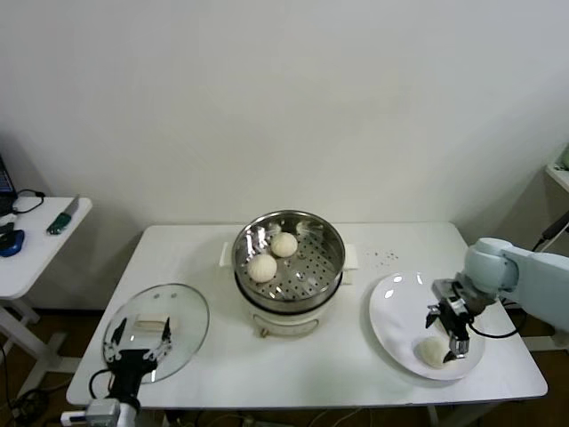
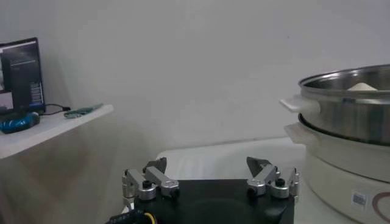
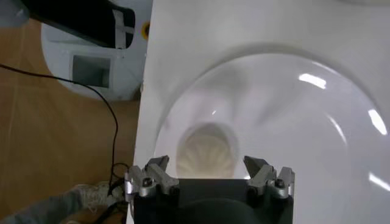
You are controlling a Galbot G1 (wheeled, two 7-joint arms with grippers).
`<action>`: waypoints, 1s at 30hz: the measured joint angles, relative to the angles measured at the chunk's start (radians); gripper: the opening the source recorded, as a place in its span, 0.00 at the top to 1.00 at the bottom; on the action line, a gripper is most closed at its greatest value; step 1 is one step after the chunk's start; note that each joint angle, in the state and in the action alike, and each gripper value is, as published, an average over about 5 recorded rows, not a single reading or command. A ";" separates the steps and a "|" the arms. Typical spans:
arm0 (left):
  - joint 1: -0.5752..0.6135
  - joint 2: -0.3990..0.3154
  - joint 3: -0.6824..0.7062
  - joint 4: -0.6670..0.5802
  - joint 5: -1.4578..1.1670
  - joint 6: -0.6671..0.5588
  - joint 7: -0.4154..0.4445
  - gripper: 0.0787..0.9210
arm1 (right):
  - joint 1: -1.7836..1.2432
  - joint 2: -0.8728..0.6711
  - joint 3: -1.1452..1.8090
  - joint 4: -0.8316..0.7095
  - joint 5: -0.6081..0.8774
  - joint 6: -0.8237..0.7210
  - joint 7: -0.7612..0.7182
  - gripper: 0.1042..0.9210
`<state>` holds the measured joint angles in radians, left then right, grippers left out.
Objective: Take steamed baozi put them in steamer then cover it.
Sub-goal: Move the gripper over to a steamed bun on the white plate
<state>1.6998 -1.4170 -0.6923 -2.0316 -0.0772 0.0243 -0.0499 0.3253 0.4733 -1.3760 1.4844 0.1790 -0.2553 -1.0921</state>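
The steamer (image 1: 289, 233) stands at the table's middle with two baozi in its basket, one (image 1: 262, 267) at the front left and one (image 1: 284, 244) behind it. One baozi (image 1: 432, 351) lies on the white plate (image 1: 391, 307) at the right. My right gripper (image 1: 447, 334) is open and hovers just above that baozi, which shows between its fingers in the right wrist view (image 3: 207, 152). The glass cover (image 1: 182, 325) lies flat at the table's front left. My left gripper (image 1: 140, 351) is open and parked over the cover. The steamer also shows in the left wrist view (image 2: 347, 103).
A white side table (image 1: 36, 245) stands at the left with a blue object (image 1: 12, 242) and a green tool (image 1: 59, 222). Small dark specks (image 1: 384, 258) lie behind the plate. The plate sits close to the table's right front edge (image 3: 146, 91).
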 measured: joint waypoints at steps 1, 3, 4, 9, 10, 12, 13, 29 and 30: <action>-0.001 0.000 0.001 0.001 0.000 0.000 0.000 0.12 | -0.013 -0.001 0.012 -0.006 -0.006 0.001 0.000 0.12; -0.003 0.000 0.003 0.002 0.002 0.001 0.000 0.12 | -0.035 -0.002 0.033 -0.018 -0.017 0.004 0.000 0.12; -0.004 0.000 0.004 0.003 0.002 0.001 -0.001 0.12 | -0.045 -0.001 0.041 -0.023 -0.022 0.004 0.000 0.12; -0.005 0.000 0.004 0.005 0.005 0.002 -0.002 0.12 | -0.086 0.007 0.067 -0.049 -0.041 0.006 -0.002 0.12; -0.005 0.000 0.004 0.005 0.005 0.002 -0.002 0.12 | -0.092 0.009 0.070 -0.054 -0.044 0.007 -0.003 0.12; -0.005 0.000 0.003 0.006 0.005 0.002 -0.002 0.12 | -0.105 0.015 0.077 -0.064 -0.049 0.007 -0.004 0.12; -0.005 0.000 0.003 0.006 0.005 0.002 -0.002 0.12 | -0.111 0.019 0.081 -0.069 -0.052 0.008 -0.004 0.12; 0.001 0.005 0.005 0.001 0.009 0.005 -0.003 0.12 | -0.144 0.068 0.098 -0.112 -0.062 0.018 -0.004 0.23; 0.001 0.006 0.006 0.001 0.010 0.005 -0.003 0.12 | -0.143 0.069 0.097 -0.112 -0.061 0.018 -0.004 0.23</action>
<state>1.7009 -1.4112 -0.6863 -2.0307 -0.0671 0.0296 -0.0533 0.1828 0.5425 -1.2791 1.3727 0.1180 -0.2371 -1.0959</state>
